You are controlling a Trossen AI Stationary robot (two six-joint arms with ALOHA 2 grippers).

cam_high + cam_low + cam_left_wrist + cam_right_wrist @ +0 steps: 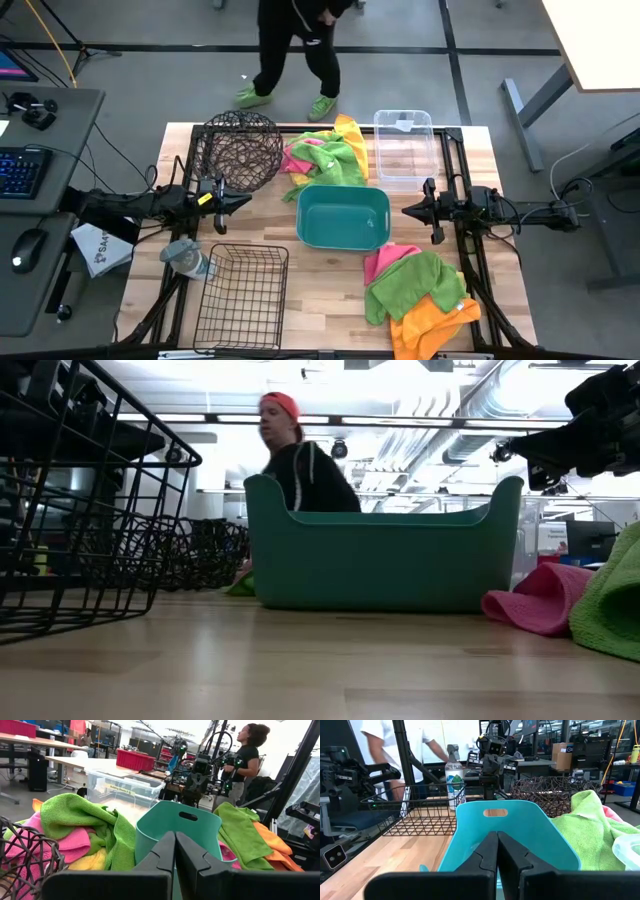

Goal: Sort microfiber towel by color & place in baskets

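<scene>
Two heaps of microfiber towels lie on the table. One heap (325, 152) of green, pink and yellow rests at the far side, between the round wire basket (240, 148) and the clear bin (404, 148). The other (420, 295), of pink, green and orange, lies near the right corner. The teal tub (343, 215) stands in the middle and the rectangular black wire basket (243, 295) sits near the front. My left gripper (245, 203) (175, 834) hovers shut left of the tub. My right gripper (405, 210) (497, 834) hovers shut right of it. Both point at the tub.
A spray bottle (185, 258) stands left of the rectangular basket. A person (295, 50) stands beyond the table's far edge. Bare wood shows between the tub and the near edge (330, 300). A desk with a keyboard (20, 170) stands off to the left.
</scene>
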